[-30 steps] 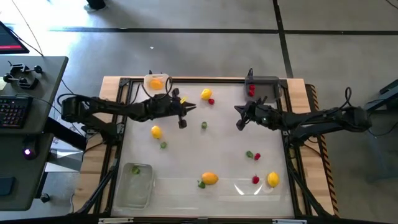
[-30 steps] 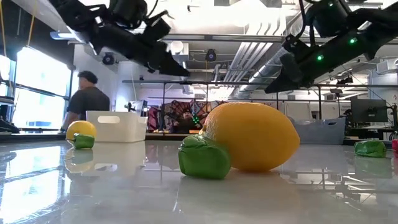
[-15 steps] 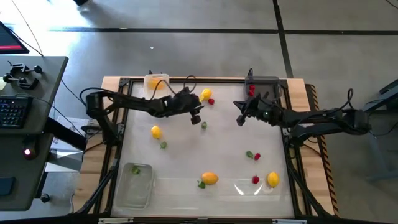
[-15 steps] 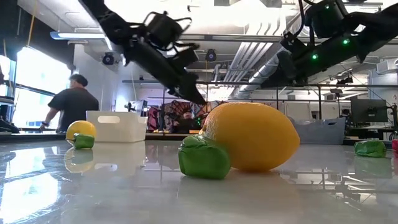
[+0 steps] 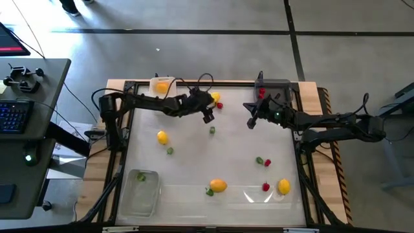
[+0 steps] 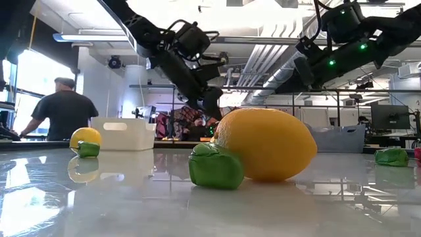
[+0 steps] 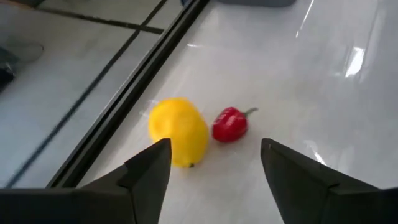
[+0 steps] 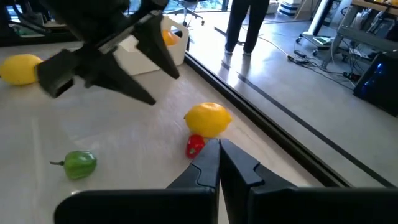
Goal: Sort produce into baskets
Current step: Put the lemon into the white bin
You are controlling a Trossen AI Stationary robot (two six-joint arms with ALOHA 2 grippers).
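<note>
Left gripper (image 5: 208, 116) spread wide, empty, hanging over the table's far edge. Just ahead of its dark fingertips (image 7: 152, 163) lie a rounded yellow toy lemon (image 7: 178, 132) and a small red berry-like piece with a green stem (image 7: 231, 124) — the two touching or nearly so, the lemon nearer the table's black edge rail (image 7: 130, 93).

Right gripper (image 5: 251, 122) shut on nothing, waiting beside the dark grey rectangular tray (image 5: 275, 88), which already holds red pieces. White rectangular tray (image 5: 162, 85), back along the left arm, holds one orange fruit. Clear plastic tray (image 5: 141, 189) at the near left corner seems to hold a green piece. Other produce lies scattered well apart from both grippers.

Risks, as I judge them:
- Lemon and berry sit so close that closing jaws could catch both, or nudge one away.
- The smooth, rounded lemon may squirt out of an off-centre pinch and roll against the rail or off the table.

Views compared: the left wrist camera shows the open gap and the pair's closeness. The overhead view gives all three trays and the spread of remaining pieces — neither visible from the wrist. The table-level view is filled by a near large yellow-orange fruit (image 6: 266, 145) with a green piece (image 6: 216, 166) against it, and shows a person (image 6: 64, 112) in the room behind; the target pair is hidden there.
</note>
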